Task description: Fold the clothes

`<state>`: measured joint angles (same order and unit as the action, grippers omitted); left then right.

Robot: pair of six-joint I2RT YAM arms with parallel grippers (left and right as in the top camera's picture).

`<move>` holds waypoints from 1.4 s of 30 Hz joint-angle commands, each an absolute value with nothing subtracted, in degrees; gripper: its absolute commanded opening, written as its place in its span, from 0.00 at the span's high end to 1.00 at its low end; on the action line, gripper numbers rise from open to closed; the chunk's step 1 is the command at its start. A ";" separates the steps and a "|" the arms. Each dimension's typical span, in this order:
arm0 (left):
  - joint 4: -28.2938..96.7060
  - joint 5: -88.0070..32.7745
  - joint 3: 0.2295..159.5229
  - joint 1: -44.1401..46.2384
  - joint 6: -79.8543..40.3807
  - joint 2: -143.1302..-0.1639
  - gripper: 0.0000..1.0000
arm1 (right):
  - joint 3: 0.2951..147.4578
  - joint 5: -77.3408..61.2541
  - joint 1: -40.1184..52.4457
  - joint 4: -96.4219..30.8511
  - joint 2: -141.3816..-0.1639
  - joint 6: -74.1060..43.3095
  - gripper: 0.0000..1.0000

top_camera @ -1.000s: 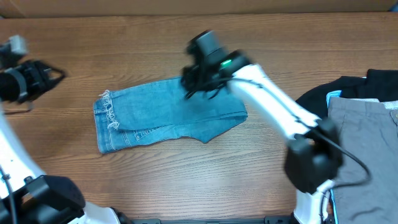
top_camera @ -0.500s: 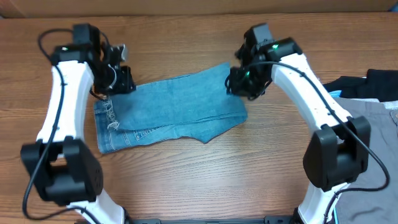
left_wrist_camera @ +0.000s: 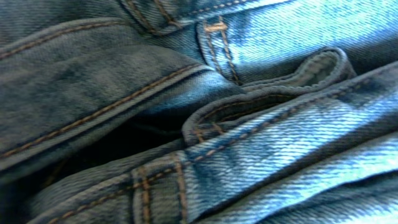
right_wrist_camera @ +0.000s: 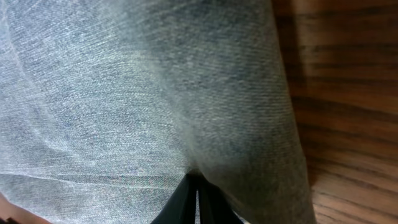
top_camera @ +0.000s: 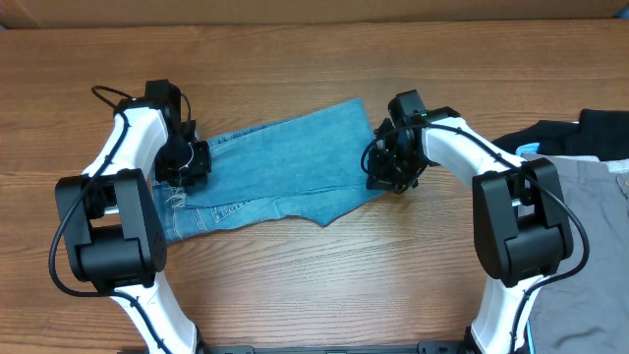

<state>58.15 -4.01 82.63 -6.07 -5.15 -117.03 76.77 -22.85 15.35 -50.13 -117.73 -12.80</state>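
The light-blue jeans [top_camera: 285,162] lie folded across the middle of the wooden table, frayed hems at the left end. My left gripper [top_camera: 189,165] is down on their left end. Bunched denim with orange stitching [left_wrist_camera: 280,143] fills the left wrist view and hides the fingers. My right gripper [top_camera: 385,175] is at the right folded edge. In the right wrist view its dark fingers [right_wrist_camera: 198,202] are pinched together on the jeans [right_wrist_camera: 124,93], with cloth draped over them.
Grey trousers [top_camera: 580,226] and a black garment [top_camera: 600,128] lie at the table's right edge, close to the right arm's base. Bare wood [right_wrist_camera: 348,93] lies just right of the jeans. A cardboard wall [top_camera: 295,8] runs along the back.
Both arms have come in and lowered onto the jeans. The left moved from the far left to the left end; the right moved from the top edge down to the right edge.
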 commanded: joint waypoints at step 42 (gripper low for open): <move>50.92 -9.50 61.06 11.55 -2.35 -108.31 0.72 | 76.07 -32.77 29.34 -48.38 -123.04 -31.86 0.96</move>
<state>49.47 -18.68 63.94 13.43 -0.36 -108.01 76.90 -34.15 29.28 -48.10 -120.64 -27.62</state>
